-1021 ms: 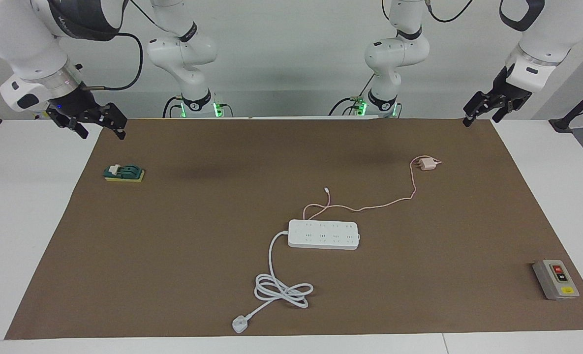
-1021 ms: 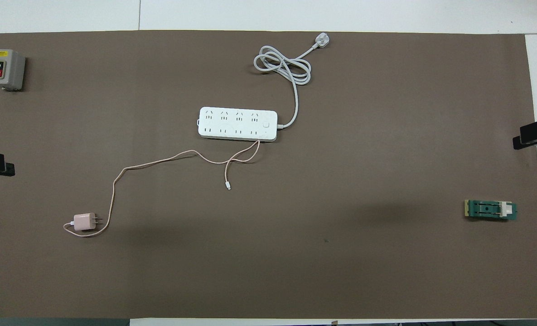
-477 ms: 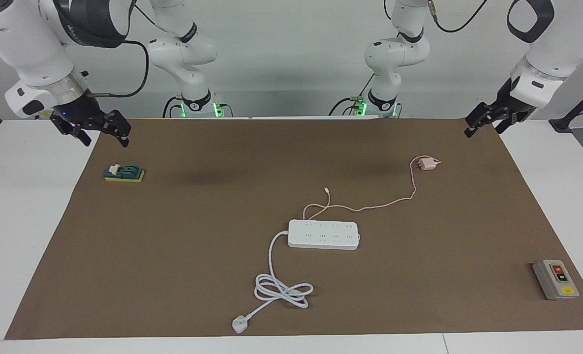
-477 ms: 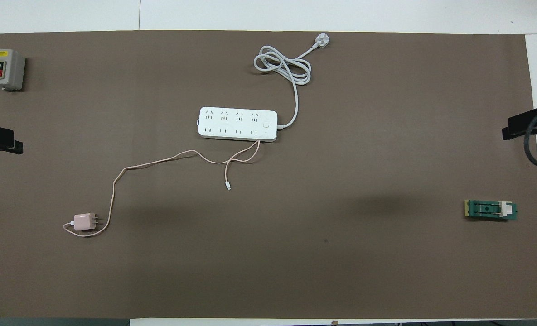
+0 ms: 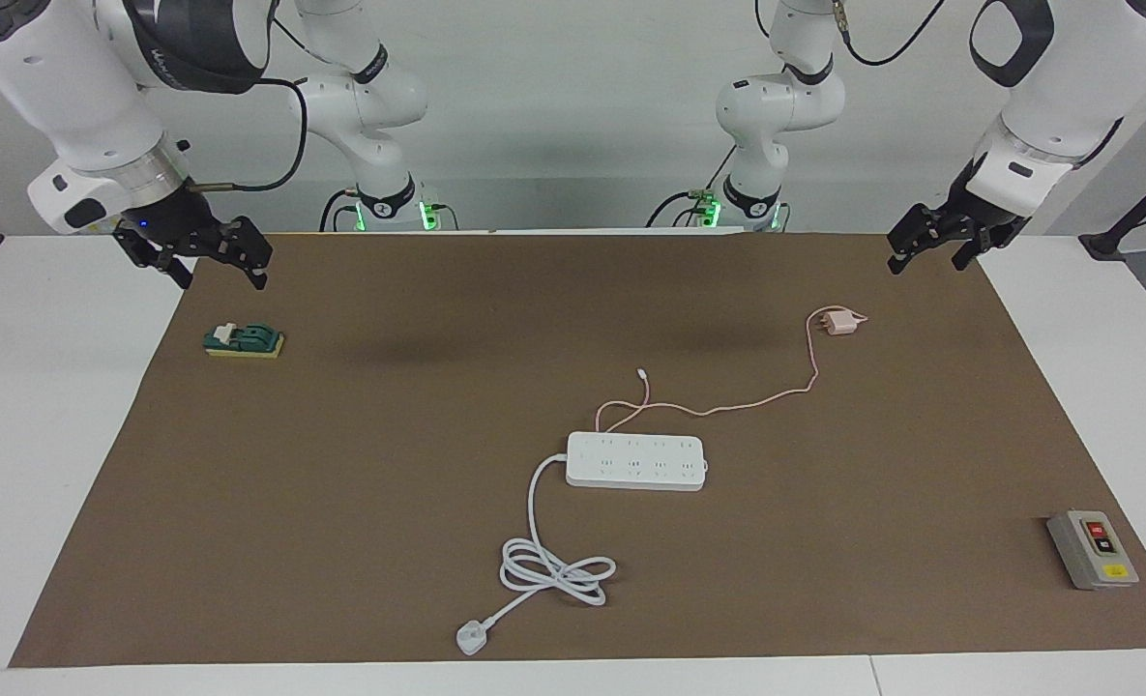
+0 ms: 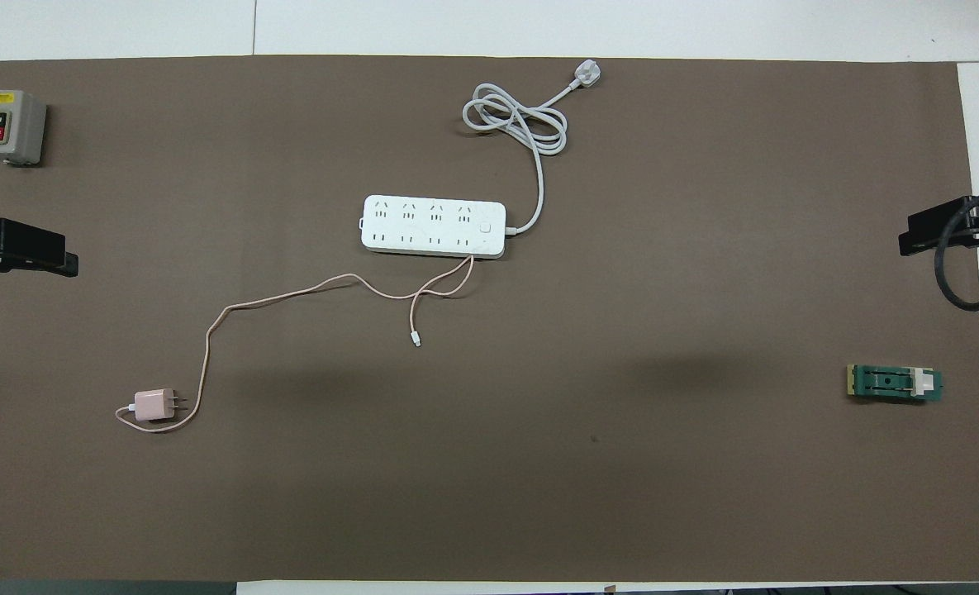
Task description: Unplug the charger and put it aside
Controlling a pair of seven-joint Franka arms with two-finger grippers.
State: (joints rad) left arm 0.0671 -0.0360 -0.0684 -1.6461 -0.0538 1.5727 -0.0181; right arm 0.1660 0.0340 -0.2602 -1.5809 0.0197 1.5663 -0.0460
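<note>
Brown matting [image 5: 340,503] covered most of the white bench [image 5: 41,435], leaving pale strips bare at both ends and along the edge farthest from the robots. Wide stretches of mat lay open between the scattered items. The left tool [image 5: 930,246] hung over the mat's edge at the left arm's end, its black fingers spread apart and holding nothing. The right tool [image 5: 210,261] hung over the mat's edge at the right arm's end, fingers likewise apart and empty, above and farther from the robots than a small green and yellow block with a white clip [image 5: 244,340].

The small pale pink cube-shaped charger [image 5: 837,324] lay unplugged on the mat toward the left arm's end, nearer the robots than the white multi-socket power strip [image 5: 635,460] and well apart from it (its two prongs pointed sideways, free of any socket). Its long thin pink cable [image 6: 291,293] looped round the cube, ran in loose curves to just beside the strip's long edge, then doubled back to a free white-tipped end. The strip's thick white cord [image 5: 553,570] coiled farther from the robots. A grey switch box with red and black buttons [image 5: 1093,549] sat at a corner of the mat.
</note>
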